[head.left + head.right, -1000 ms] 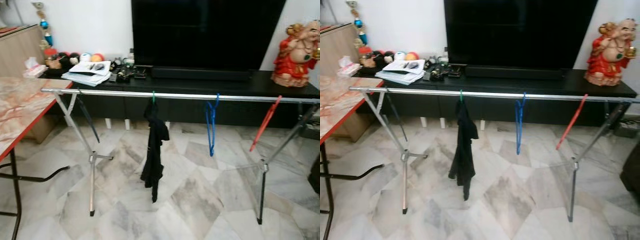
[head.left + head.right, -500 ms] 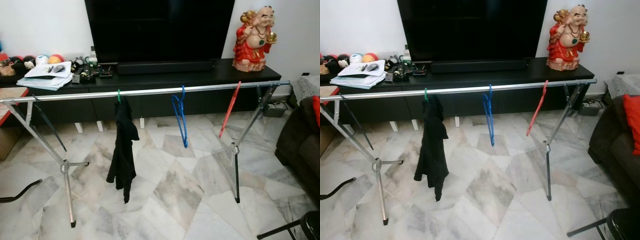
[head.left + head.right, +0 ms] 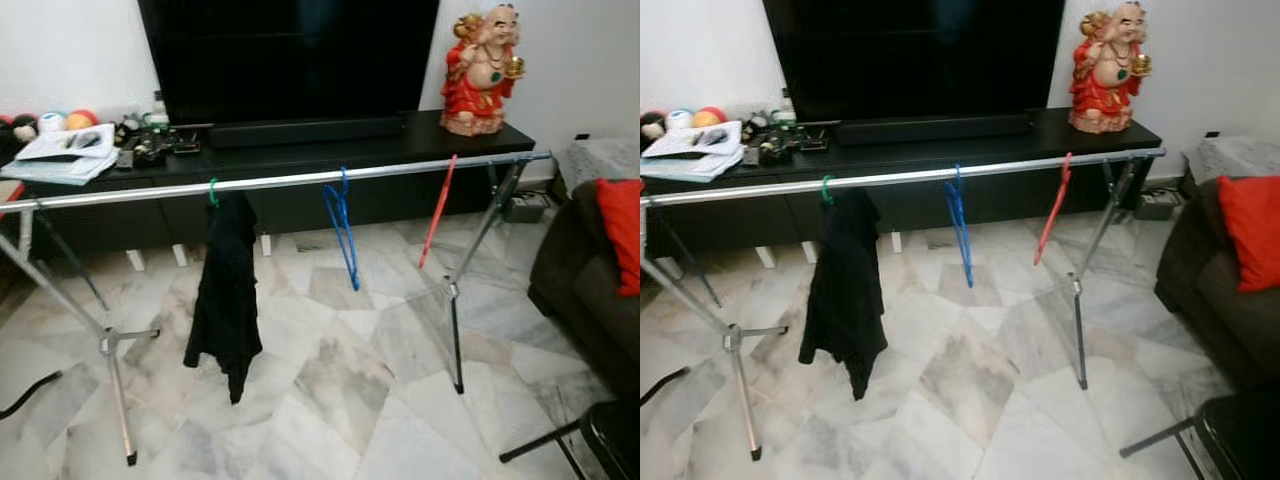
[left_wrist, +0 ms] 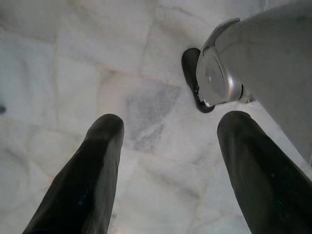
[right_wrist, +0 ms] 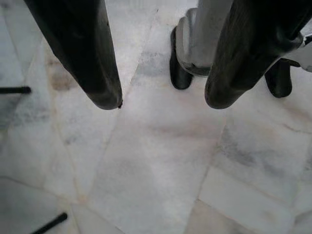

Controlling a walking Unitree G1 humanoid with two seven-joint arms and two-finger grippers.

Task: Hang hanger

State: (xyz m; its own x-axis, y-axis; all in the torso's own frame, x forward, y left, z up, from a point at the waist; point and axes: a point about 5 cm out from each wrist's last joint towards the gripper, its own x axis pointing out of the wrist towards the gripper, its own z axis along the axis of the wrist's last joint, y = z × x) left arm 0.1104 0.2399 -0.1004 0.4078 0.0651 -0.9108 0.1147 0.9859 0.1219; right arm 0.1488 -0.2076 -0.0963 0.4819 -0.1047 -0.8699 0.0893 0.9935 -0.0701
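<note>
A long silver drying rack rail (image 3: 280,180) runs across the room in front of me. On it a green hanger (image 3: 213,190) carries a black garment (image 3: 225,290), left of centre. A bare blue hanger (image 3: 342,225) hangs near the middle, and a red hanger (image 3: 438,210) hangs tilted further right. My left gripper (image 4: 168,122) hangs open over the marble floor beside my foot, holding nothing. My right gripper (image 5: 163,100) is also open and empty above the floor.
Behind the rack stands a black TV cabinet (image 3: 330,150) with a large TV (image 3: 290,50), a red statue (image 3: 478,70) and papers (image 3: 60,150). A dark sofa with a red cushion (image 3: 620,230) is at the right. A black chair leg (image 3: 540,450) lies at the lower right.
The camera has swung to the right, so the rack sits further left in the picture and the sofa has come into view. The hangers have not moved on the rail.
</note>
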